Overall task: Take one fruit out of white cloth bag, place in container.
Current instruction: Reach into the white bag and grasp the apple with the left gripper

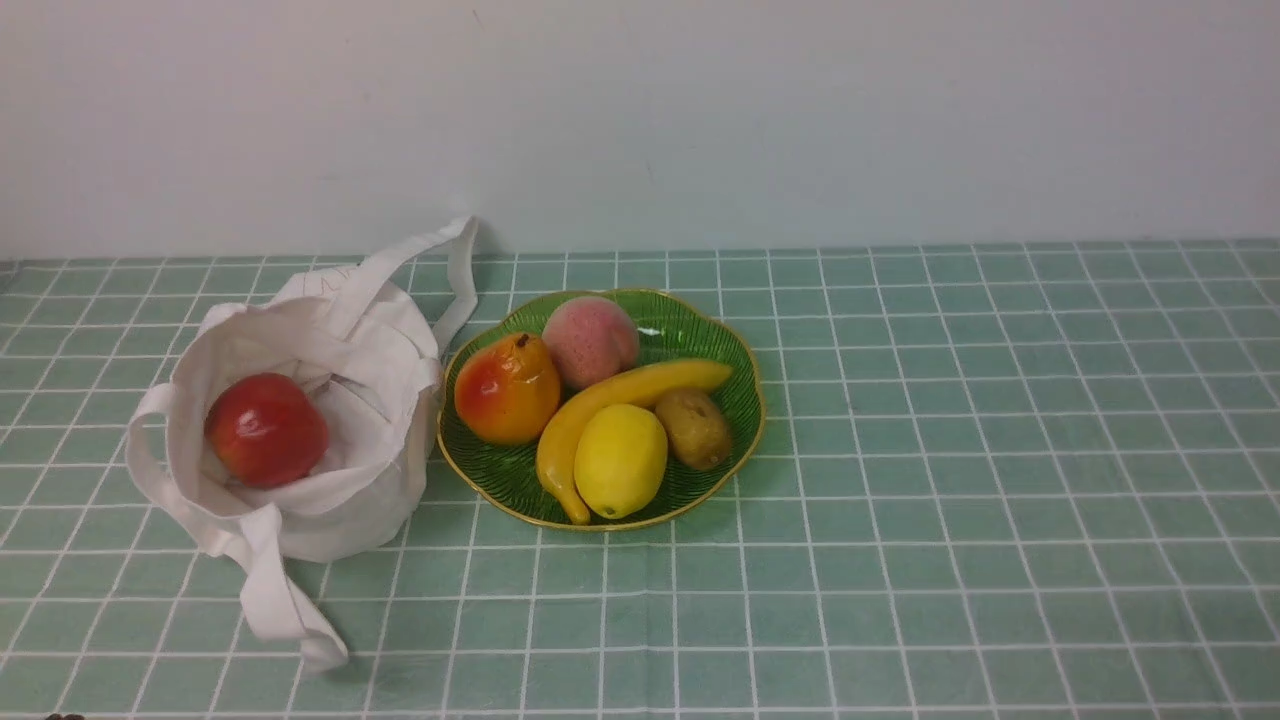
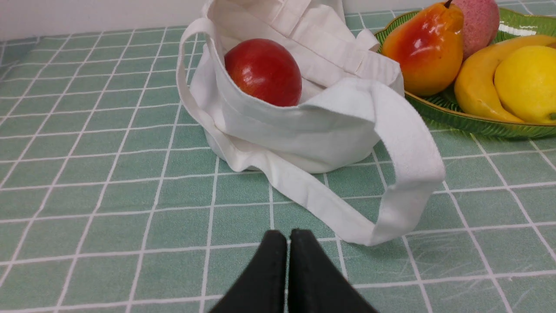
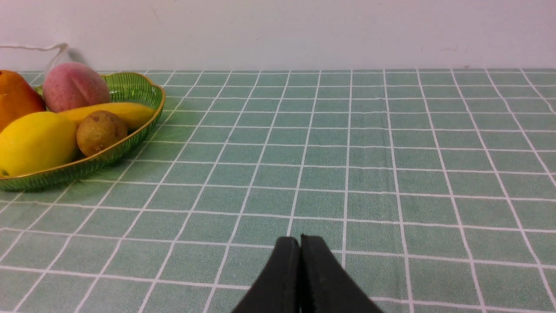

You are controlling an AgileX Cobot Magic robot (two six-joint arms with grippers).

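Checked tablecloth (image 1: 900,450) | apple (image 1: 266,429) sat inside white cloth bag (image 1: 360,500); plate (image 1: 740,400) just beside bag | left gripper (image 2: 288,234), right gripper (image 3: 299,241): jaws together | judged: left should open wide, enter bag straight down.

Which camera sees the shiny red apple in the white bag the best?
The left wrist view. The round, glossy red apple looks big and sharp there, though the edge of the soft white cloth bag hides its bottom. The front view shows it smaller, from above, inside the bag. The right wrist view does not show it.
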